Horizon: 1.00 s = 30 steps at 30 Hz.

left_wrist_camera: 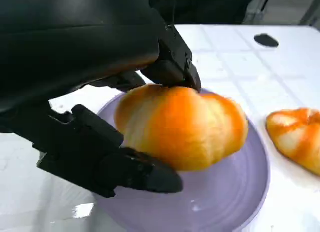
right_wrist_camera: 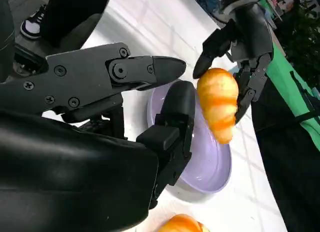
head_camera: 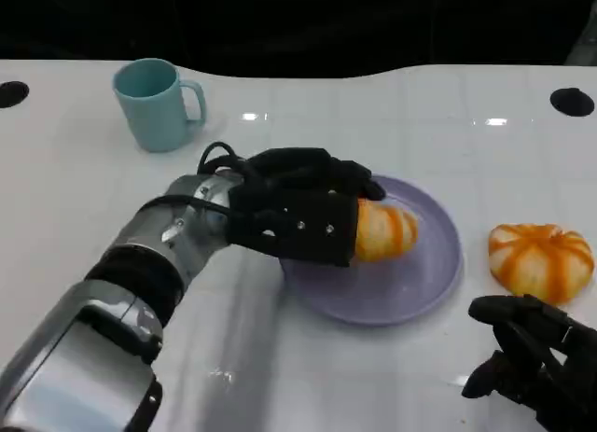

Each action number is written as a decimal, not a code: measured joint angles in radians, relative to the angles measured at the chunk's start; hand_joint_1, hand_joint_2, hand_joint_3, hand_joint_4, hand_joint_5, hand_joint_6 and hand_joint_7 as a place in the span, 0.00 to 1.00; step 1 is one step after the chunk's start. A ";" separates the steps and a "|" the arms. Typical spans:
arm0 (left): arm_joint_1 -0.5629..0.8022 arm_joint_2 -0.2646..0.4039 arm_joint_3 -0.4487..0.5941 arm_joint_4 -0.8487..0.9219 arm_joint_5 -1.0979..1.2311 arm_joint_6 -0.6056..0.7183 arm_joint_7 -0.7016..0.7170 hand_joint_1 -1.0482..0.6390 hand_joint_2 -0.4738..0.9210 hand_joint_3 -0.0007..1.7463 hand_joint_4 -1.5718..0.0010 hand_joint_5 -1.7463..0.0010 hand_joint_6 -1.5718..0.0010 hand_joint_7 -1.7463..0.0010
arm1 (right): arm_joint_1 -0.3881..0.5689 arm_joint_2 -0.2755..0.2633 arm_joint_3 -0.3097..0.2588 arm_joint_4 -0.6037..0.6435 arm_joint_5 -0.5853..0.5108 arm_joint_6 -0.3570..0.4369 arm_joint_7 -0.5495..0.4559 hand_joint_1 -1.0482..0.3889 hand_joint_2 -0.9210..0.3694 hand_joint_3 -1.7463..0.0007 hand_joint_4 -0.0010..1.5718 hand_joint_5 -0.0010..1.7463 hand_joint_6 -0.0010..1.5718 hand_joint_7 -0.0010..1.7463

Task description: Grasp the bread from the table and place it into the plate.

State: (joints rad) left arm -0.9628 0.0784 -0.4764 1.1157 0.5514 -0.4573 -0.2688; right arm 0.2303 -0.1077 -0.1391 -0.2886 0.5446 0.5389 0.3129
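Bread (left_wrist_camera: 182,127) sits clamped between the left hand's (head_camera: 298,213) fingers (left_wrist_camera: 125,172) above the plate (head_camera: 410,292); right hand (head_camera: 536,362) holds nothing.

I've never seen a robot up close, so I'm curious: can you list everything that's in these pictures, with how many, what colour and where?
Bread held by the left hand: one, orange and cream striped, held just above the plate.
Second bread: one, orange and cream striped, lying on the table to the right of the plate, near the right hand.
Plate: one, pale purple, middle of the table.
Mug: one, light teal, far left of the table, upright, handle to the right.
Table: one, white and glossy, with dark round holes near its far corners.
Left hand: one, black on a silver forearm, gripping the bread over the plate.
Right hand: one, black, near edge of the table, holding nothing.
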 measured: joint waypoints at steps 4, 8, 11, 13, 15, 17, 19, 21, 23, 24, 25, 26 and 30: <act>0.000 0.010 0.004 -0.002 -0.010 0.000 -0.037 0.06 1.00 0.34 0.84 0.96 0.78 1.00 | 0.000 0.000 0.000 0.000 0.003 0.000 0.000 0.41 0.00 0.86 0.39 0.84 0.38 0.59; 0.000 0.026 0.025 -0.006 -0.031 0.001 -0.083 0.06 1.00 0.35 0.82 0.96 0.76 0.99 | 0.000 0.000 0.000 0.000 0.003 -0.002 0.002 0.41 0.00 0.85 0.38 0.84 0.38 0.59; 0.000 0.038 0.037 -0.008 -0.048 0.002 -0.093 0.06 1.00 0.35 0.82 0.96 0.76 0.99 | 0.000 0.000 0.000 0.000 0.003 -0.003 0.003 0.41 0.00 0.85 0.38 0.84 0.38 0.59; 0.000 0.040 0.038 -0.008 -0.049 0.002 -0.097 0.12 1.00 0.32 0.78 0.94 0.73 0.98 | 0.000 0.000 0.000 0.000 0.003 -0.003 0.003 0.41 0.00 0.85 0.38 0.85 0.38 0.59; 0.008 0.042 0.075 -0.020 -0.099 -0.003 -0.112 0.15 1.00 0.29 0.76 0.93 0.71 0.97 | 0.000 -0.001 0.001 0.000 0.001 -0.003 0.003 0.40 0.00 0.85 0.37 0.85 0.38 0.59; 0.014 0.054 0.124 -0.046 -0.157 -0.018 -0.121 0.20 1.00 0.28 0.70 0.90 0.67 0.96 | 0.000 -0.001 0.001 -0.002 -0.002 -0.003 0.001 0.41 0.00 0.85 0.37 0.85 0.37 0.59; 0.044 0.064 0.187 -0.088 -0.235 -0.035 -0.130 0.23 1.00 0.27 0.66 0.88 0.65 0.96 | 0.001 -0.001 0.000 -0.003 -0.003 -0.003 0.001 0.41 0.00 0.85 0.37 0.85 0.37 0.59; 0.092 0.066 0.244 -0.135 -0.314 -0.049 -0.138 0.26 1.00 0.27 0.62 0.85 0.64 0.95 | 0.001 -0.001 0.000 -0.003 -0.002 -0.002 0.001 0.41 0.00 0.86 0.38 0.85 0.37 0.60; 0.155 0.065 0.293 -0.177 -0.386 -0.041 -0.152 0.28 1.00 0.27 0.64 0.74 0.62 0.96 | 0.003 -0.001 0.000 -0.004 -0.002 -0.002 -0.001 0.40 0.00 0.86 0.38 0.85 0.37 0.60; 0.188 0.063 0.318 -0.204 -0.426 -0.022 -0.168 0.29 1.00 0.28 0.68 0.64 0.61 0.96 | 0.003 -0.001 0.001 -0.005 -0.002 -0.002 -0.002 0.40 0.00 0.86 0.38 0.85 0.37 0.60; 0.225 0.058 0.348 -0.239 -0.479 0.007 -0.190 0.29 1.00 0.28 0.69 0.61 0.60 0.96 | 0.005 -0.001 0.001 -0.007 -0.002 -0.002 -0.003 0.40 0.00 0.85 0.37 0.85 0.37 0.60; 0.261 0.050 0.378 -0.275 -0.538 0.048 -0.214 0.29 1.00 0.28 0.70 0.59 0.60 0.96 | 0.007 -0.001 0.001 -0.010 -0.002 -0.001 -0.005 0.40 0.00 0.85 0.37 0.85 0.37 0.60; 0.384 0.033 0.457 -0.436 -0.715 0.225 -0.294 0.25 1.00 0.26 0.68 0.49 0.56 0.95 | 0.009 -0.001 0.003 -0.021 -0.001 -0.001 -0.007 0.40 0.00 0.85 0.38 0.85 0.37 0.60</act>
State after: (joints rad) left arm -0.5790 0.1117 -0.0190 0.6796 -0.1640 -0.2327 -0.5631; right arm 0.2389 -0.1085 -0.1364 -0.3101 0.5436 0.5379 0.3057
